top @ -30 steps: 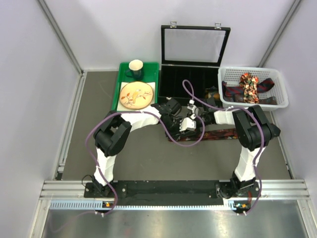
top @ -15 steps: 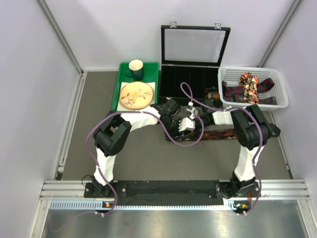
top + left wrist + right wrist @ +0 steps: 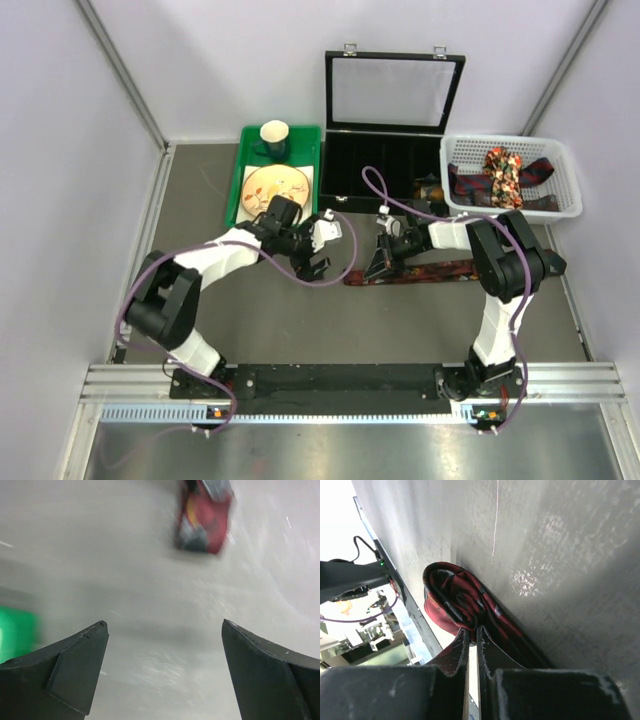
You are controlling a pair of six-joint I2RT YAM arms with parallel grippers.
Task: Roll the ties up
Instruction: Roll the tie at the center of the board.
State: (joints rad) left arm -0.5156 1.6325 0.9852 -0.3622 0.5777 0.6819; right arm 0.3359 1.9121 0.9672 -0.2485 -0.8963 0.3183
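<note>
One maroon tie (image 3: 204, 516) shows blurred, cut off at top.

A tie (image 3: 432, 271) lies before the case (image 3: 385, 168), tray (image 3: 302, 140) left, basket (image 3: 462, 150) right.

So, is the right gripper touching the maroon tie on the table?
Touching. In the right wrist view the right gripper is shut on a fold of the maroon tie, with cloth pinched between both fingertips and no gap.

Robot lab enclosure, plain white panel walls (image 3: 60, 150), aluminium mounting rail (image 3: 350, 378), grey tabletop (image 3: 280, 320)
</note>
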